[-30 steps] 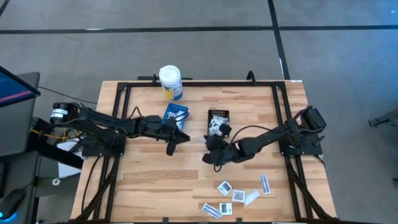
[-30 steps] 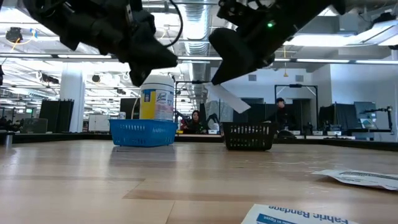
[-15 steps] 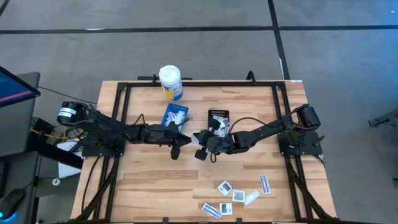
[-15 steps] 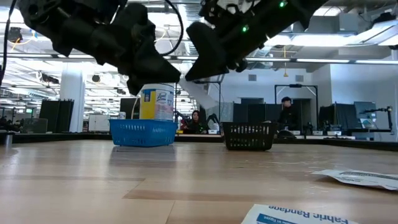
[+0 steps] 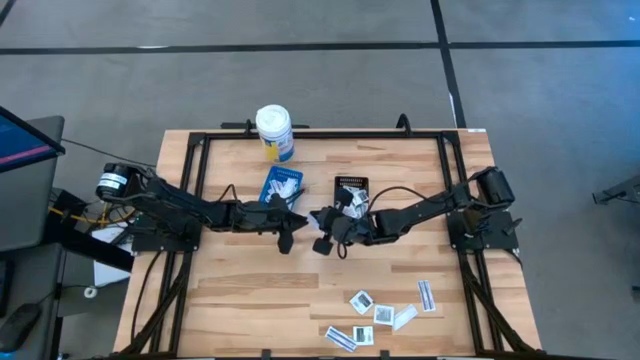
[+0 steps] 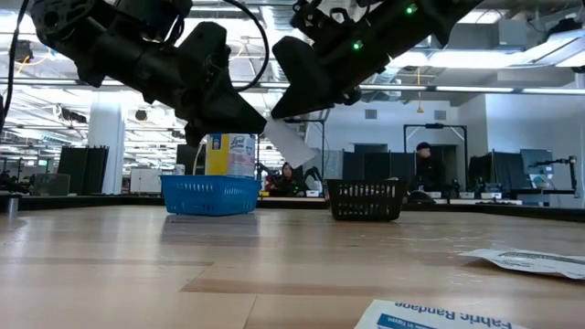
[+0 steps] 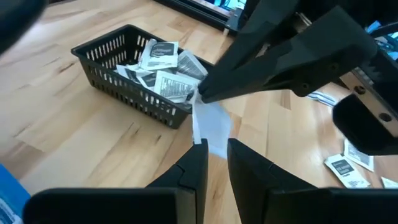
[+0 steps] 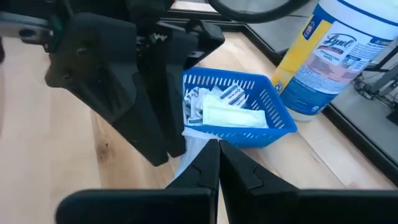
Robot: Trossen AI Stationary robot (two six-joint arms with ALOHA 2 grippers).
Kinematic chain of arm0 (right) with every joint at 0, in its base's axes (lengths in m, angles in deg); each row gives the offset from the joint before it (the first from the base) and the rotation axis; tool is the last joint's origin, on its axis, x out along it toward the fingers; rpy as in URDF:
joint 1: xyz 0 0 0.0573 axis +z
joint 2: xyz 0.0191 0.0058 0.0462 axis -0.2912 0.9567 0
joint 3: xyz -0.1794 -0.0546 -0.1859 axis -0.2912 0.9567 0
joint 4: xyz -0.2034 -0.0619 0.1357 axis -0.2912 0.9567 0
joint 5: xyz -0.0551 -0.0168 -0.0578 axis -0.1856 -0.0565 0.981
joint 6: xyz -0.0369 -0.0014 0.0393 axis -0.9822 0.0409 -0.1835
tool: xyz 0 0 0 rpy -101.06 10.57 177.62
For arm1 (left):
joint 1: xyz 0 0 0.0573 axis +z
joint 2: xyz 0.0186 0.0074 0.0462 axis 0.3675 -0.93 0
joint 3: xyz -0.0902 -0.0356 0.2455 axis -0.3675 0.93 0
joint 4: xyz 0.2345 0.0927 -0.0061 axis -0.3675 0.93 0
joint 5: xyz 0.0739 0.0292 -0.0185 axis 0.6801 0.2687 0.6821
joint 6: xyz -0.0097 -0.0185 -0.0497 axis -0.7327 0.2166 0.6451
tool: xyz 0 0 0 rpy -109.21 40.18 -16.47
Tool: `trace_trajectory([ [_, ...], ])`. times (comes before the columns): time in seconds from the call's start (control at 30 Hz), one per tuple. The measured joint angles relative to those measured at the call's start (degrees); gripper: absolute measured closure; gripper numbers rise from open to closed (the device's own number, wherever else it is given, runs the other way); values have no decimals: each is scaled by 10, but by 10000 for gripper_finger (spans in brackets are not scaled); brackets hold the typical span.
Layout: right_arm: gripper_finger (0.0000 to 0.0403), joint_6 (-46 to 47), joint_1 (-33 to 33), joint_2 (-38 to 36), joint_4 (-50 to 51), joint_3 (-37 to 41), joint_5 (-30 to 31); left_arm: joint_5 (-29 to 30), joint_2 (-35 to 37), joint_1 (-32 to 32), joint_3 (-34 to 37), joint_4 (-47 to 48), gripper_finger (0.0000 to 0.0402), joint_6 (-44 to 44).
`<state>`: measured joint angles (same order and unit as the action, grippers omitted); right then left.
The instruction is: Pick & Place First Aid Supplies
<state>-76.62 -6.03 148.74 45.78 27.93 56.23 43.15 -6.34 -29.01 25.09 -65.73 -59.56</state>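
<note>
Beside the blue basket (image 5: 283,184), the right end effector (image 5: 318,218) pinches a white packet (image 7: 210,126); the left end effector (image 5: 293,222), slightly open, straddles its edge.

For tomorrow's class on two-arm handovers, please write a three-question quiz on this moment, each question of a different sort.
1. True or false: the right hand is shut on a white packet held in the air.
2. Which basket already holds squarish printed packets? A) blue B) black C) neither
3. Fill in: the left hand meets the right hand above the ____, between the blue basket and the black one.

Key: 1 true; 2 B; 3 table.
</note>
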Motion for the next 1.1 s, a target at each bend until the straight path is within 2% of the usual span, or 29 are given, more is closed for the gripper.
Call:
trace_trajectory([
  [0.2,403,-2,4,0,-9,0,-38,13,0,0,0,0,340,-3],
  [0.53,403,-1,3,0,35,0,-27,13,0,0,0,0,340,-16],
  [0.7,401,27,0,1,92,0,-119,-7,0,0,0,4,340,-16],
  [0.8,384,58,-9,15,93,0,-142,-10,0,0,0,4,340,-16],
  [0.9,352,67,-19,38,84,-1,-156,-9,0,0,0,4,340,-15],
  [1.0,318,89,-27,69,80,-9,-195,-10,0,2,0,4,340,-15],
  [1.1,286,61,-30,103,85,-35,-223,-10,0,6,0,3,340,-15],
])
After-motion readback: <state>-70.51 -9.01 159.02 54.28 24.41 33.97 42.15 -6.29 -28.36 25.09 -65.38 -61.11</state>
